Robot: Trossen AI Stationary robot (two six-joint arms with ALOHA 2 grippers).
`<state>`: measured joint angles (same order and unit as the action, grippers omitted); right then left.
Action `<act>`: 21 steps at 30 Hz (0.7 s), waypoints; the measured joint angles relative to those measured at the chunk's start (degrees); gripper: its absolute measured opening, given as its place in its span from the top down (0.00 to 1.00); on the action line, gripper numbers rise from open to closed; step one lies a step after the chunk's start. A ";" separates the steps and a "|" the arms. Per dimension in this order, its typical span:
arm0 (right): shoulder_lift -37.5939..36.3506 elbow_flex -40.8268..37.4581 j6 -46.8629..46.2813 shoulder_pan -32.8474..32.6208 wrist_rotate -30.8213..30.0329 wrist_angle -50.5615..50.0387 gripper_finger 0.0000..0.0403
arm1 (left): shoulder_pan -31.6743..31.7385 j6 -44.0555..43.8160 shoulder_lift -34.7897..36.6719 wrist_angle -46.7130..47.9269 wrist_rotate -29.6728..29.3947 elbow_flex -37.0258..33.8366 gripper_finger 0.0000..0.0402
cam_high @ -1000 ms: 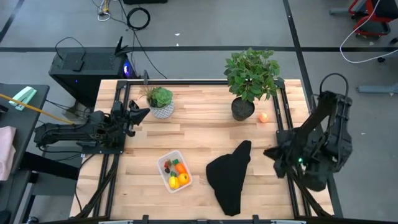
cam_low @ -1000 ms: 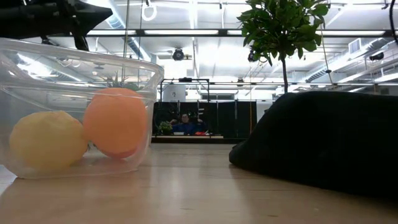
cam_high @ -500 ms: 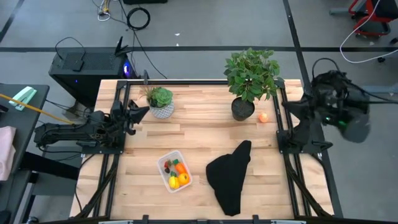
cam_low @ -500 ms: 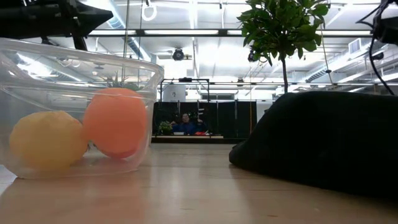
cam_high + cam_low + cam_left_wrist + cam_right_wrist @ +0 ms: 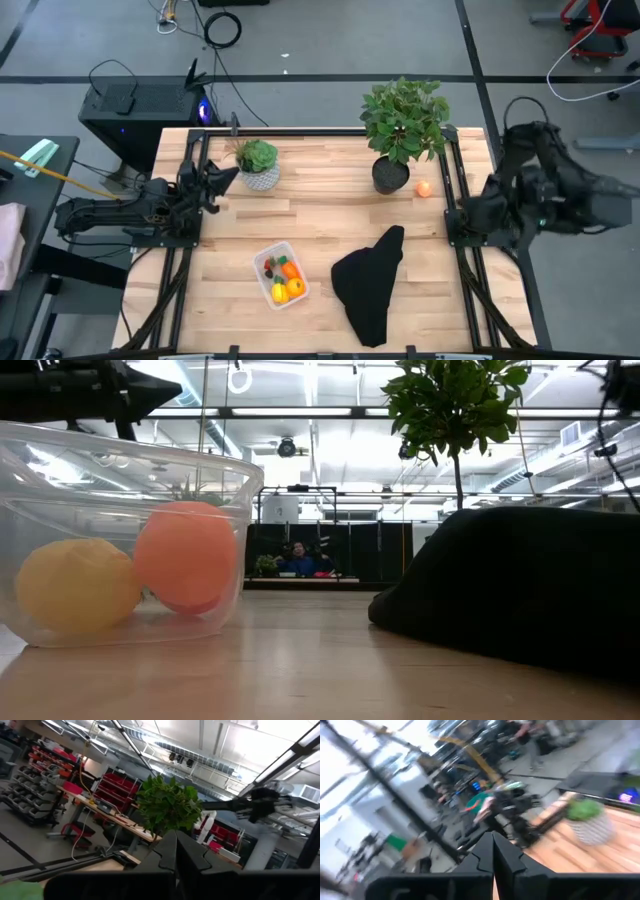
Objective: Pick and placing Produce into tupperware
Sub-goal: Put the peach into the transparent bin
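worktop [image 5: 320,215]: pale wooden planks | black cloth [image 5: 368,282]: lay crumpled near the front edge | large leafy plant [image 5: 404,120]: stood in a dark pot at the back | small green plant [image 5: 258,160]: sat in a white patterned pot, back left | person [image 5: 297,559]: seated far off in the room behind

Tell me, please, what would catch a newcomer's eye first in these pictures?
Probably the clear tupperware near the table's front edge, bright with small orange, yellow and red produce. Right of it lies a crumpled black cloth, and one stray orange piece sits beside the large potted plant at the back.
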<state>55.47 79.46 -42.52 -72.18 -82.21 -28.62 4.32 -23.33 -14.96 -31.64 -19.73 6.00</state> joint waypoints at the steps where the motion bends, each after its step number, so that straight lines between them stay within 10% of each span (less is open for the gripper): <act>1: 1.00 -0.02 7.09 2.25 4.40 6.52 0.99 | 0.00 0.00 0.00 -0.06 -0.31 0.00 0.98; 8: 5.41 -0.07 42.13 27.69 57.47 41.85 0.99 | 0.00 0.04 0.00 -0.09 -1.26 0.02 0.98; 21: -12.27 -0.04 45.53 45.01 59.29 15.30 0.99 | 0.00 1.46 -0.02 -1.06 -1.26 0.07 0.97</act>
<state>43.20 79.42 3.01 -27.18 -22.92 -13.32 4.32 -21.87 -14.98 -32.70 -20.99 6.07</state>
